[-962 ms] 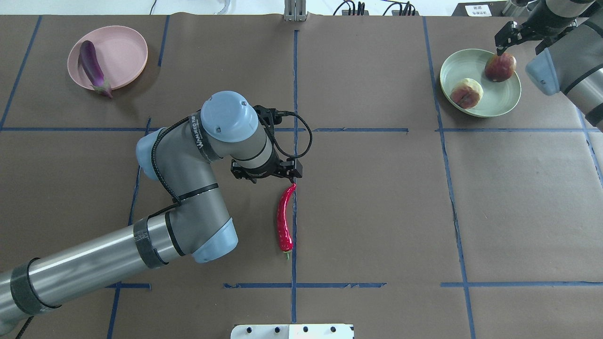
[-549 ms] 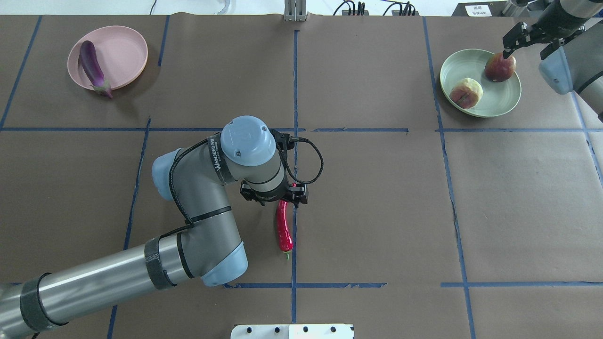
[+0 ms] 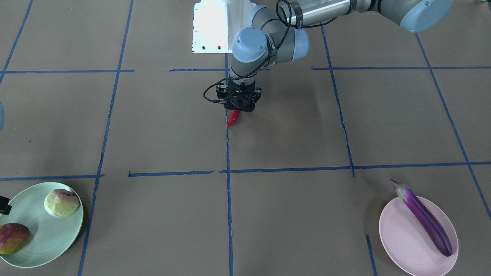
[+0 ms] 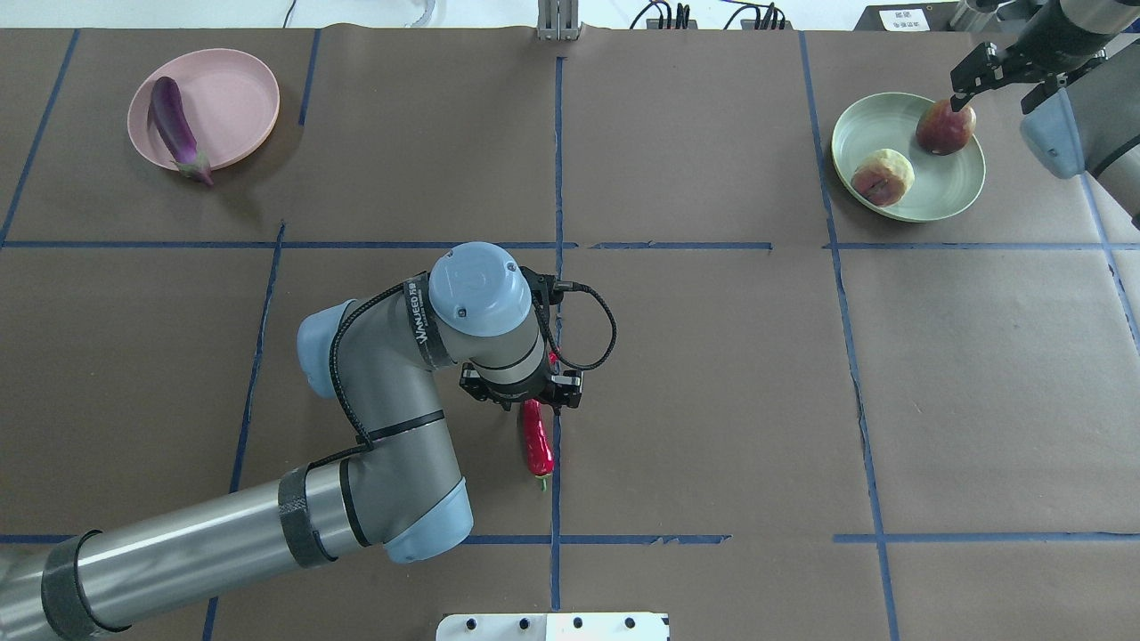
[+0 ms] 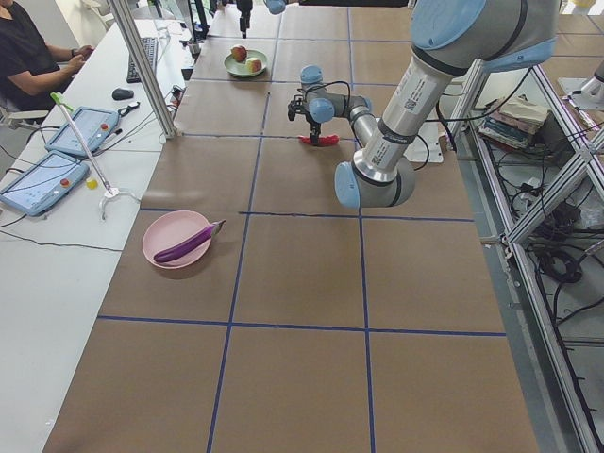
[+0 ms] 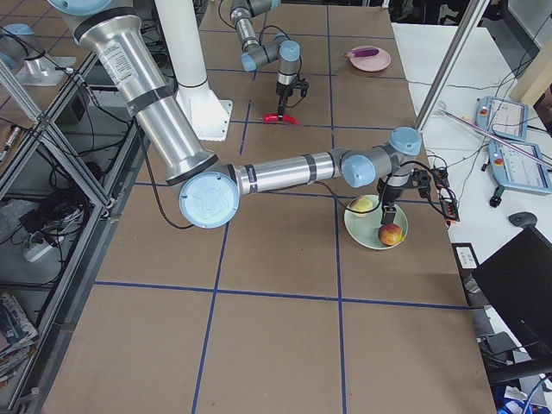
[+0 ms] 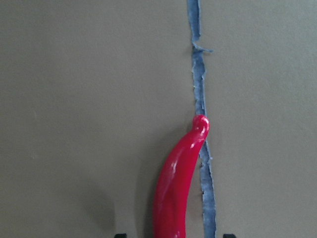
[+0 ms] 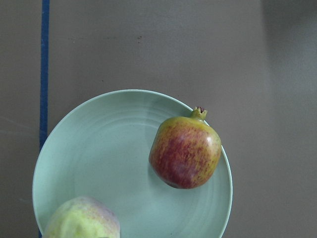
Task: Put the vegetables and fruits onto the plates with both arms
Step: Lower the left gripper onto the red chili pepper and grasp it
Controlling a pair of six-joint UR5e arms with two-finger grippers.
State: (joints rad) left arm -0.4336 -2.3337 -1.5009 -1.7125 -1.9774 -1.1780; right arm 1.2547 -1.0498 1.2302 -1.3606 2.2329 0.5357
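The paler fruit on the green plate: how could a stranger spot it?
Seen from overhead, find the mint green plate near the far right corner of the brown table. Two round fruits lie on it. The paler fruit is yellow-green with a pink creased top, unlike the dark-red fruit beside it.

Left gripper [image 4: 525,399] and right gripper [image 4: 993,76] point down, jaws apart.
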